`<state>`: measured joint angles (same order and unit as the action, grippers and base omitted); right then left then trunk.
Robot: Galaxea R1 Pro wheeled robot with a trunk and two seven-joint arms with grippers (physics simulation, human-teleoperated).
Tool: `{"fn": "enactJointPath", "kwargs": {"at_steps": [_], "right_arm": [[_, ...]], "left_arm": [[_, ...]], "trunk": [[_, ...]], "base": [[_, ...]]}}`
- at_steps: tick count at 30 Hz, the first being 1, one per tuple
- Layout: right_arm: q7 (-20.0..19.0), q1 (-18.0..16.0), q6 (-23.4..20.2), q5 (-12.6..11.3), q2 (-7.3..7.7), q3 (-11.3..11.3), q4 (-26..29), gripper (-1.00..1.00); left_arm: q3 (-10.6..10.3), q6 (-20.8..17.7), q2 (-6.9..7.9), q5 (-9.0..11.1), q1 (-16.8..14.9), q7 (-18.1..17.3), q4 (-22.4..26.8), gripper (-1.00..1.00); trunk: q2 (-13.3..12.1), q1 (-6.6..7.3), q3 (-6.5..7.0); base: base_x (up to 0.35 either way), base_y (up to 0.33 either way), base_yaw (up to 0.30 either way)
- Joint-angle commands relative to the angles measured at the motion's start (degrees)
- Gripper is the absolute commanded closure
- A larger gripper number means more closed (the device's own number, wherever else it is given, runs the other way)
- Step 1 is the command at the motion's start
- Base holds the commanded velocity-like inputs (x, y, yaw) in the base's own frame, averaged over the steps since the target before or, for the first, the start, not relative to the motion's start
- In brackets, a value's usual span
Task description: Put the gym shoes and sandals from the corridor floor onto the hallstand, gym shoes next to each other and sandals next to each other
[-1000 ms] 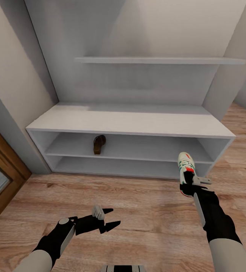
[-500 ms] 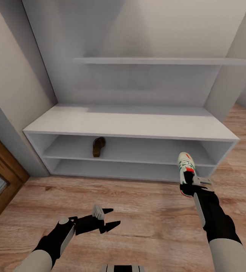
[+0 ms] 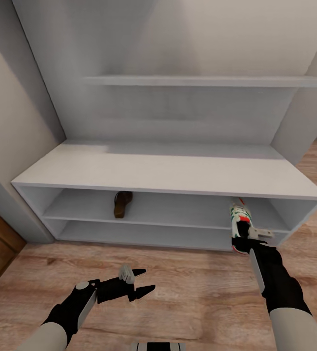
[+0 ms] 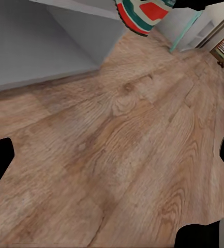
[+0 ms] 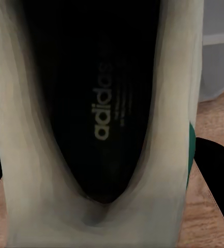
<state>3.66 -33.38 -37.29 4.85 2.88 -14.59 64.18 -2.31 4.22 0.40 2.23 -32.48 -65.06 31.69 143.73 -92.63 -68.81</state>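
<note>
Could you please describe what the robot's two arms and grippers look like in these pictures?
Both arms have pale grey-white forearm shells ending in matte black wrist sections. The left gripper has two black pointed fingers with a small light-grey bracket on top. The right gripper is black too, with a light-grey bracket at its side and a pale strip along the wrist.

2 arms — pale sleeves, black ends

Off-white forearms run into black wrist sections; the left gripper (image 3: 140, 282) has pointed black fingers and a grey block — the right gripper (image 3: 246, 239) carries a pale grey bracket.
</note>
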Motion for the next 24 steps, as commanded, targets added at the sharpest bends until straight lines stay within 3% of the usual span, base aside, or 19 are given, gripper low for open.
{"fn": "enactJointPath", "kwargs": {"at_steps": [1, 15, 24], "right_arm": [[-0.14, -0.02, -0.33, 0.51, 0.01, 0.00, 0.06, 1.00], [-0.14, -0.02, -0.33, 0.51, 0.01, 0.00, 0.06, 1.00], [-0.14, -0.02, -0.33, 0.51, 0.02, 0.00, 0.06, 1.00]], "left_arm": [[-0.24, 0.44, 0.04, 0.23, -0.04, 0.02, -0.05, -1.00], [-0.24, 0.44, 0.04, 0.23, -0.04, 0.02, -0.05, -1.00], [-0.24, 0.44, 0.04, 0.31, -0.04, 0.02, -0.33, -1.00]], "trunk": [[0.02, -0.02, -0.05], [0.02, -0.02, -0.05], [0.02, -0.02, -0.05]], "base": [[0.302, -0.135, 0.000], [0.247, -0.163, 0.000], [0.084, -0.039, 0.000]]}}
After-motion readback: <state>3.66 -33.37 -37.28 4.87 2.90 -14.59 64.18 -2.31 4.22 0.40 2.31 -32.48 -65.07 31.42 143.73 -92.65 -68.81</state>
